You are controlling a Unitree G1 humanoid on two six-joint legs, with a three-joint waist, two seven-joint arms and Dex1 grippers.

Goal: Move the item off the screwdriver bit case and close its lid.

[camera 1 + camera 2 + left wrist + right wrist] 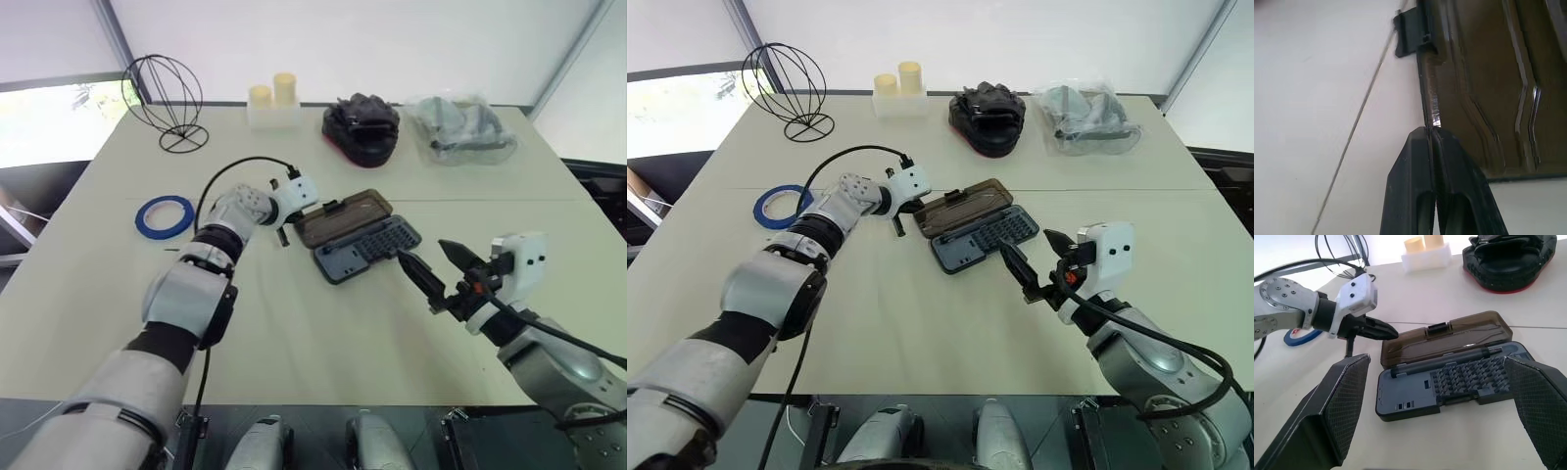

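Tape ring (pixel 165 216) is already off the case, lying flat on the table (pixel 294 352) at left-centre of the head view, well apart from everything else. That half looks done. What's left is the lid.

Screwdriver bit case (pixel 367 250) sits mid-frame, open. Lid (pixel 343 217) lies folded back flat on the table, on the upper-left side of the base, hinge line between them. Latch tab (pixel 1438 328) is on the lid's far long edge.

Left gripper (pixel 284 233): fingers pressed together, nothing between them. Tips sit right at the lid's far long edge, near its left corner; left wrist view shows them touching or just shy of the rim (pixel 1430 105), can't tell which.

Right gripper (pixel 429 264): jaws spread wide, empty, hanging above the table just lower right of the case base, not touching it.

Handling, my read:
- Lid is thin, stiff, light plastic. Smooth and likely slippery, lying flush, so no room to pinch it from above.
- Better to get a closed fingertip under the free edge and lever it over the hinge than to grip it.
- Whole case is light and will probably skate on the table when pushed. Right gripper could brace the base.
- Latch likely needs a firm press down near the tab to click.
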